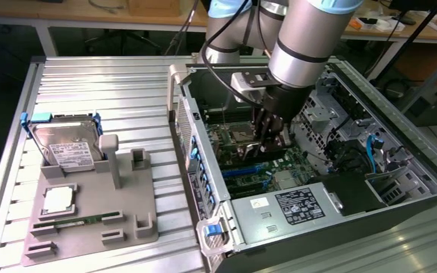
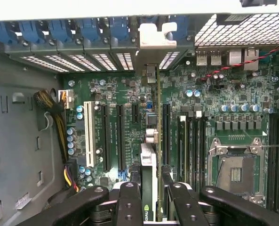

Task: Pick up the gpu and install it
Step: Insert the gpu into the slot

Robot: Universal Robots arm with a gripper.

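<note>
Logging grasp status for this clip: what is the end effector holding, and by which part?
The end effector holds the graphics card edge-on by its top edge, fingers on both faces, above the motherboard slots.

Arm reaching down, gripper clamped

The arm [image 1: 309, 40] descends steeply from above, wrist pointing nearly straight down. The gripper [image 2: 151, 197] has its two black fingers [image 2: 128, 202] drawn narrowly together, seemingly pinching a thin card edge-on between them; the fingertips themselves are hard to make out.
</note>
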